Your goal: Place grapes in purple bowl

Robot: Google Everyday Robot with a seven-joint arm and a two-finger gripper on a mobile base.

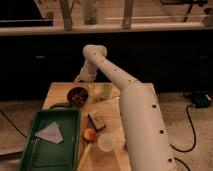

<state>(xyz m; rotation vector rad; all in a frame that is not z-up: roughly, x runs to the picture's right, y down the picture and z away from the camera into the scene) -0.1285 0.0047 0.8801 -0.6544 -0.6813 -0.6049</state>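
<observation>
I'm holding the gripper [81,80] just above the bowl [77,95] at the table's [57,92] far end, keeping still.

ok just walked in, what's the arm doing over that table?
The single arm is stretched to the far end of the wooden table, with the gripper down right beside the purple bowl. Something dark sits in the bowl, but whether it is the grapes cannot be told. The green tray, an orange fruit and a pale cup sit nearer the camera, untouched.
</observation>
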